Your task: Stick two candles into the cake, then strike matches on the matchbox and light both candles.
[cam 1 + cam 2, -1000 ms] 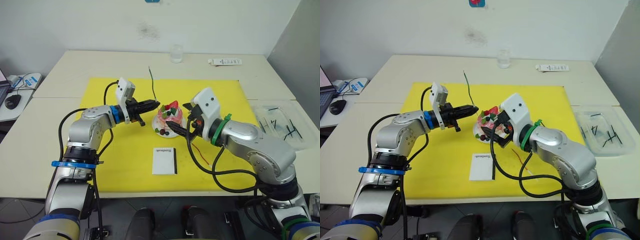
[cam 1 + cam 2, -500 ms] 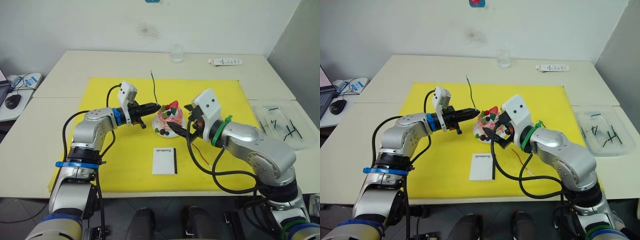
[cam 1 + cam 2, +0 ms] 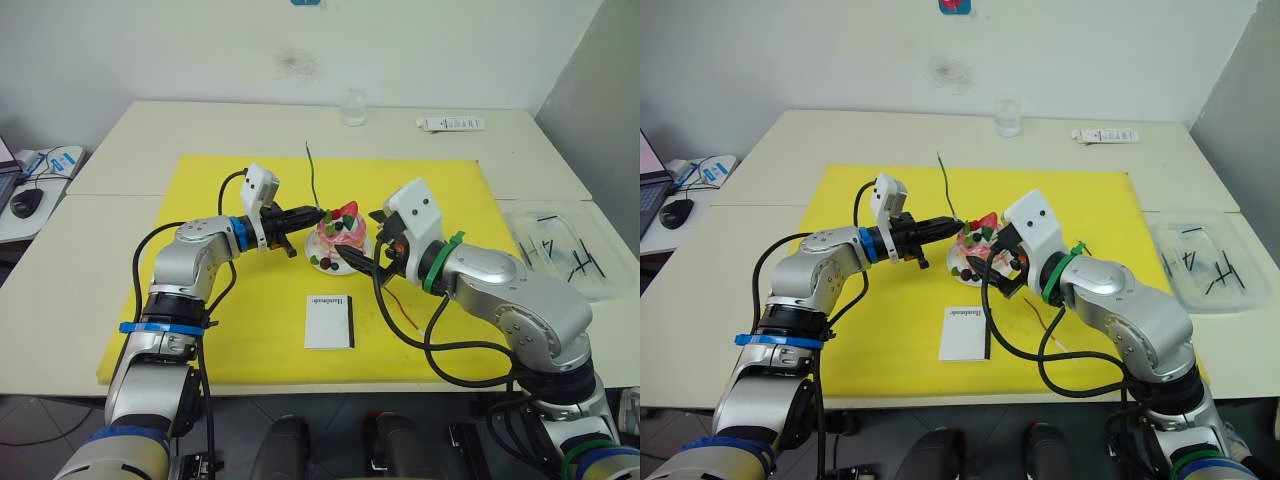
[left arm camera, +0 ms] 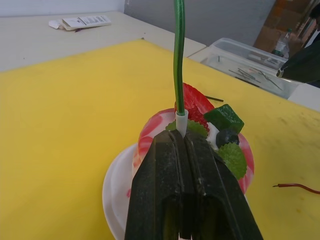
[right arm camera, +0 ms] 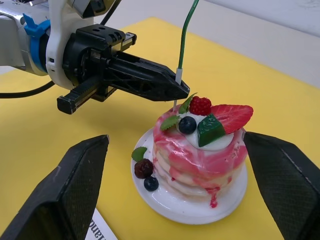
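Note:
The pink cake sits on its white plate in the middle of the yellow mat. My left gripper is shut on the green candle and holds it upright. The candle's pale lower end is at the left rim of the cake's top. My right gripper stands open on the cake's right side, with one finger on either side of the plate. The dark red candle lies on the mat by my right arm. In front of the cake lies the white matchbox. The matches are in a tray.
A clear plastic tray stands on the table at the right. At the back are a glass and a white tube. A mouse lies at the far left.
My left gripper has barely moved with the green candle, and is still at the cake's left rim. The right gripper has stayed open around the cake.

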